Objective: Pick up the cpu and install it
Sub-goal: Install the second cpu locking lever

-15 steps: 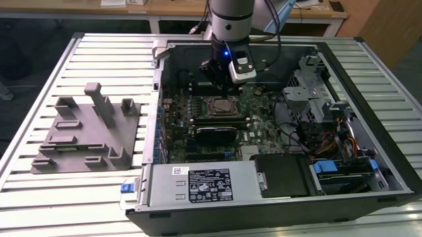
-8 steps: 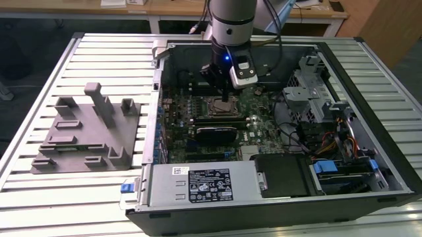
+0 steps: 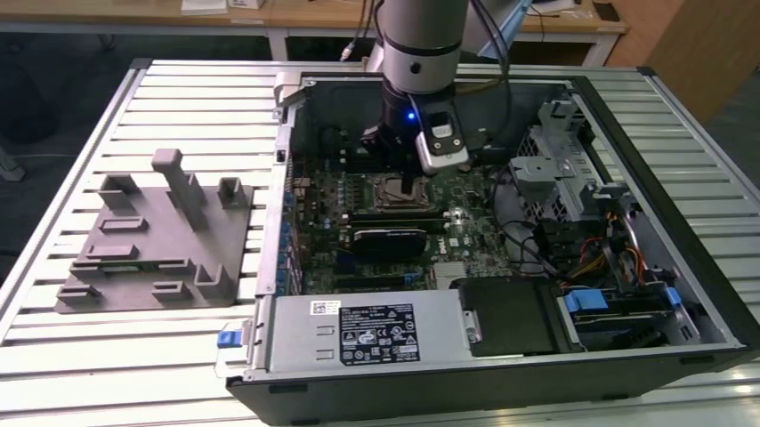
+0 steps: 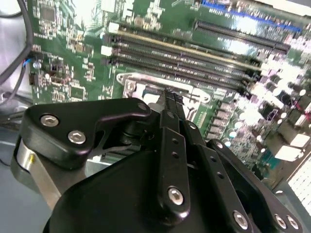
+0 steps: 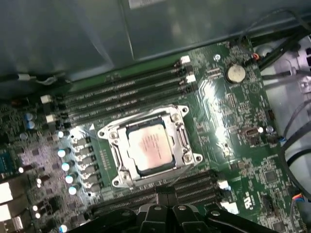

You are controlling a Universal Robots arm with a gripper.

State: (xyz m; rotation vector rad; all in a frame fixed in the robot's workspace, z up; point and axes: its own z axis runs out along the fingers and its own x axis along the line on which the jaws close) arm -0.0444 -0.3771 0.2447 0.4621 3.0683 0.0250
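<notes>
A: Where's the cpu?
B: In the first wrist view it lies flat inside the metal socket frame on the motherboard, memory slots on either side.
A: And the tool?
B: In the second wrist view its fingers look pressed together, empty, above the socket's edge. The exterior view shows the arm reaching down into the open computer case, with the grey fixture apart on the slatted surface.
</notes>
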